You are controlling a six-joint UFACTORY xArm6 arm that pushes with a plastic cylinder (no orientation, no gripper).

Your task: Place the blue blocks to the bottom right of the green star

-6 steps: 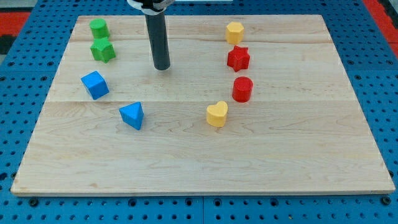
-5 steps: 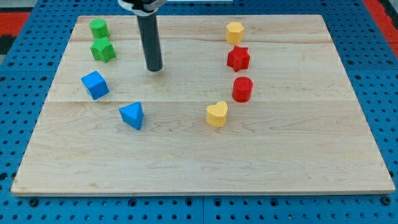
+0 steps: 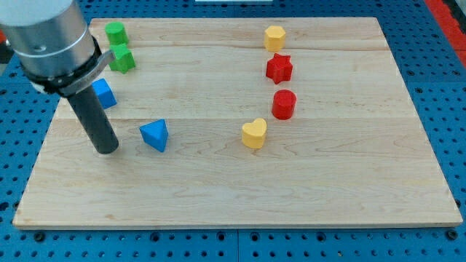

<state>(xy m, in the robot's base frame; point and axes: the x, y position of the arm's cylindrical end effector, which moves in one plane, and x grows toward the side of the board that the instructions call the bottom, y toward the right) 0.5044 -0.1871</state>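
The green star lies at the view's upper left, below a green cylinder. A blue cube sits below the star, partly hidden behind the rod. A blue triangular block lies lower and to the right. My tip rests on the board below the blue cube and to the left of the blue triangular block, apart from both.
A yellow block, a red star, a red cylinder and a yellow heart form a column right of centre. The wooden board ends near the view's left, by my tip.
My tip has moved from the upper middle of the board down and left, to below the blue cube. The arm's body now shows at upper left. The blocks have not moved.
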